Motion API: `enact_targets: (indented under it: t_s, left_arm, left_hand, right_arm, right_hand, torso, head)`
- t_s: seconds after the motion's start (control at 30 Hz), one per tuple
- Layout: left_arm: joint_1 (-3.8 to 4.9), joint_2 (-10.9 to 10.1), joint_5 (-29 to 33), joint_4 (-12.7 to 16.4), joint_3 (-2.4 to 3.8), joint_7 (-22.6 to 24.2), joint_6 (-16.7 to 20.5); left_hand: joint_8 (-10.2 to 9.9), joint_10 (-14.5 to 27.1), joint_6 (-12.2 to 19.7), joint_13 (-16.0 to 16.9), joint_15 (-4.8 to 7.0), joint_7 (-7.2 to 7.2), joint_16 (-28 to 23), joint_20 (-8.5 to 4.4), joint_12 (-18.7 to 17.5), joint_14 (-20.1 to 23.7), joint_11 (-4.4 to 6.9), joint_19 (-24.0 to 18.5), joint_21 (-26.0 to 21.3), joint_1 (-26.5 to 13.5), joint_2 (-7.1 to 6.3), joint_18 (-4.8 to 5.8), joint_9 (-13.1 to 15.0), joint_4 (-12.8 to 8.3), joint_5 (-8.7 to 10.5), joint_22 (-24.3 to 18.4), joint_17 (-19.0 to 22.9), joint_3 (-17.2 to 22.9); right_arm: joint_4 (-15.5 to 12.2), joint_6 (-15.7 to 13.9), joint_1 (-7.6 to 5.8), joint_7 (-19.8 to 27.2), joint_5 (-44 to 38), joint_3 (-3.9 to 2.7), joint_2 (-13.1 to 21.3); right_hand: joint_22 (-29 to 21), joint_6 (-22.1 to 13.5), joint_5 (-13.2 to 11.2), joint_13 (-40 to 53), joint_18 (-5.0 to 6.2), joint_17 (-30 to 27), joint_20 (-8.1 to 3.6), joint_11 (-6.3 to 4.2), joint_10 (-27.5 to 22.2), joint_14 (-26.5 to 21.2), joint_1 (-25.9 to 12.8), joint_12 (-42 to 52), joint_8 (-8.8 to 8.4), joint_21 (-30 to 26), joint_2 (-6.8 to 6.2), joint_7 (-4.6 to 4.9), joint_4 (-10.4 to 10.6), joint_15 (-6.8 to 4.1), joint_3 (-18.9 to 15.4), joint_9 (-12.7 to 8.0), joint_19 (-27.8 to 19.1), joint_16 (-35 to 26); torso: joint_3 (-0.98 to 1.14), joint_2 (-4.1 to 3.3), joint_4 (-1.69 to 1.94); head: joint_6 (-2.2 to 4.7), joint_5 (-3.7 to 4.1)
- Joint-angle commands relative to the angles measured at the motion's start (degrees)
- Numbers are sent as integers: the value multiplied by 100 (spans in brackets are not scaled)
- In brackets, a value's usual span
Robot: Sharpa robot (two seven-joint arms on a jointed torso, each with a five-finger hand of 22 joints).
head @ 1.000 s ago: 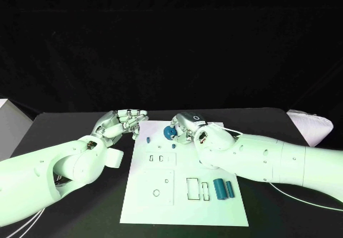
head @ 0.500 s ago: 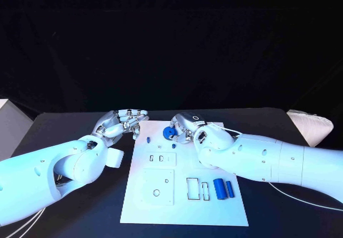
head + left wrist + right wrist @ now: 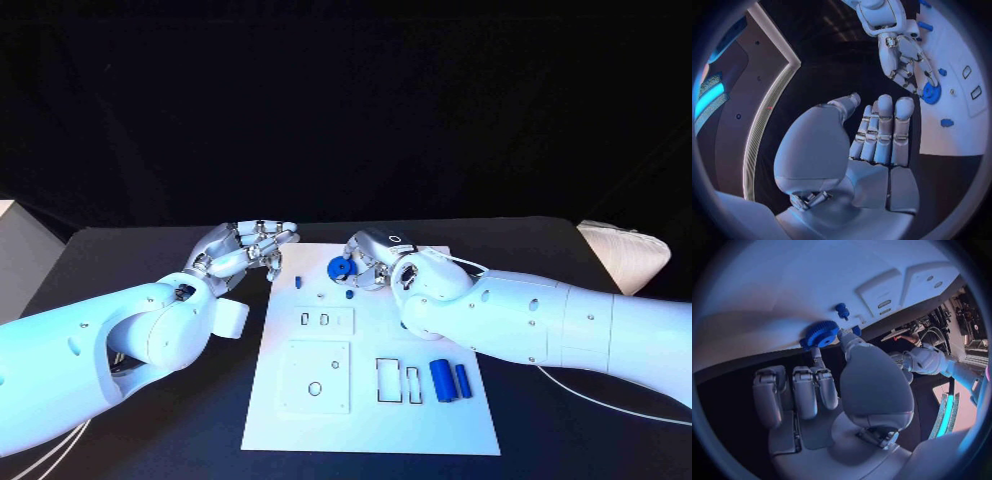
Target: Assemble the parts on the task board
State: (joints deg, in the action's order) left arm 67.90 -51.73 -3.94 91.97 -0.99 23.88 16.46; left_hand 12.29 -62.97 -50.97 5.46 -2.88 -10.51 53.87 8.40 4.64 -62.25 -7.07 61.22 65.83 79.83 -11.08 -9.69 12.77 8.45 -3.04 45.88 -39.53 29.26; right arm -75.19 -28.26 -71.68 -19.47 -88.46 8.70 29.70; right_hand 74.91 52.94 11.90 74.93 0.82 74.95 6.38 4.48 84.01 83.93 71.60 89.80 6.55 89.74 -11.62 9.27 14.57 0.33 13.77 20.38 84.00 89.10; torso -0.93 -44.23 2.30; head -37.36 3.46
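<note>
right hand [image 3: 378, 262]: pinching the blue gear [image 3: 340, 267] at the task board [image 3: 372, 420] far end
left hand [image 3: 248, 246]: empty, fingers loosely curled, beside the board
tip: keep the gear flat, ease it down, don't force

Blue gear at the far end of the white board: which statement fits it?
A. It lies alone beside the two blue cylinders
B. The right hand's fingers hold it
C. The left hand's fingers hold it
B: the right hand has its fingers on the blue gear.
</note>
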Motion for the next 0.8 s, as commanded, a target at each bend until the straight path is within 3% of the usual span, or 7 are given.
enact_targets:
  t_s: [0.03, 0.23, 0.47, 0.8]
  left_arm:
    - [8, 11, -3, 12, 5, 26, -92]
    - [8, 14, -3, 8, 5, 24, -90]
    - [8, 13, -3, 2, 5, 23, -84]
    - [8, 7, -4, -12, 5, 22, -79]
  left_hand:
    - [-14, 34, 35, -6, -7, -4, 32, 8, 20, -45, -14, 18, 34, -30, 0, 83, 8, -25, 14, 9, 6, -8]
    - [-10, 48, 34, -8, -8, -3, 36, 9, 42, -50, -15, 8, 58, -55, -3, 84, 20, -57, 13, 22, 24, 10]
    - [-10, 48, 34, -8, -8, -3, 36, 9, 42, -50, -15, 8, 58, -55, -3, 84, 20, -57, 13, 22, 24, 10]
    - [-10, 48, 34, -8, -8, -3, 36, 9, 42, -50, -15, 8, 58, -55, -3, 84, 20, -57, 13, 22, 24, 10]
  right_arm:
    - [0, 155, 3, 104, 84, 1, 7]
    - [0, 284, 3, 99, 160, 1, 34]
    - [-20, 365, 2, 68, 231, 1, 106]
    - [-290, -195, -2, 142, 272, -6, 365]
  right_hand:
    - [1509, 51, 48, 1507, -82, 1184, 29, 23, 599, 536, 1, 20, -19, 26, 63, 13, 53, 25, -25, -6, 600, 3]
    - [1509, 88, 172, 1507, -82, 1190, 17, 11, 599, 537, -130, 20, -33, 26, 164, 1, 209, 13, -87, -8, 600, 5]
    - [1509, 121, 268, 1507, -82, 1216, 8, 4, 599, 544, -496, 20, -58, 26, 328, -8, 221, 6, -134, -13, 600, 13]
    - [1509, 152, 300, 1507, -82, 1244, 5, -3, 599, 550, -617, 20, -60, 26, 385, -16, 214, 2, -128, -11, 600, 21]
  torso:
    - [3, 5, 0]
    - [3, -1, 3]
    - [5, -3, -1]
    - [5, 4, -5]
  head:
    - [-10, -1]
    - [-1, 5]
    - [-8, 4]
    - [4, -3]
